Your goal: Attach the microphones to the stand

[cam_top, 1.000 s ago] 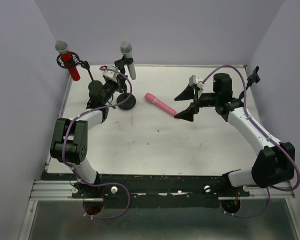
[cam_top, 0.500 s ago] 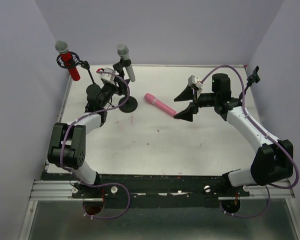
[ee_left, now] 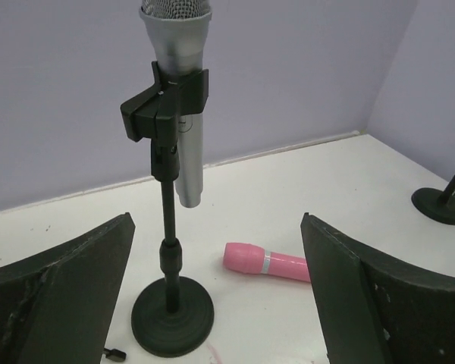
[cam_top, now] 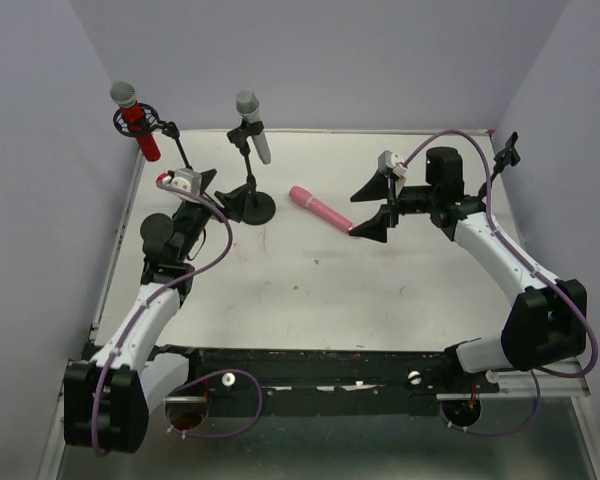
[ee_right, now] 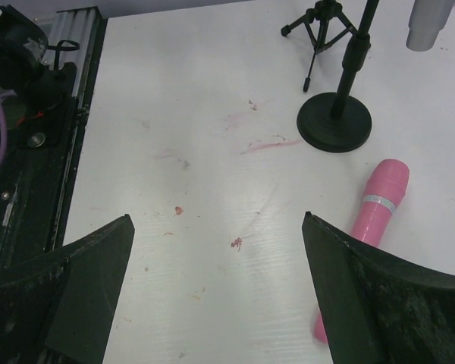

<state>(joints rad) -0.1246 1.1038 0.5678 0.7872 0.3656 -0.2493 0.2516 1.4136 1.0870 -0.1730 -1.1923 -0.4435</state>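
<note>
The silver-grey microphone sits clipped in its stand. The pink microphone lies on the surface. The left gripper and right gripper both gape apart.

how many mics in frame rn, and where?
3. The glittery red microphone with silver mesh head sits in the far-left tripod stand. The silver-grey microphone is clipped on the round-base black stand. The all-pink microphone lies loose on the white table. None appears hidden.

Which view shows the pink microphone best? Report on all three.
Top external: the pink microphone lies almost fully visible on the table. Left wrist shows only one end, right wrist most of it; fingers hide the rest.
</note>
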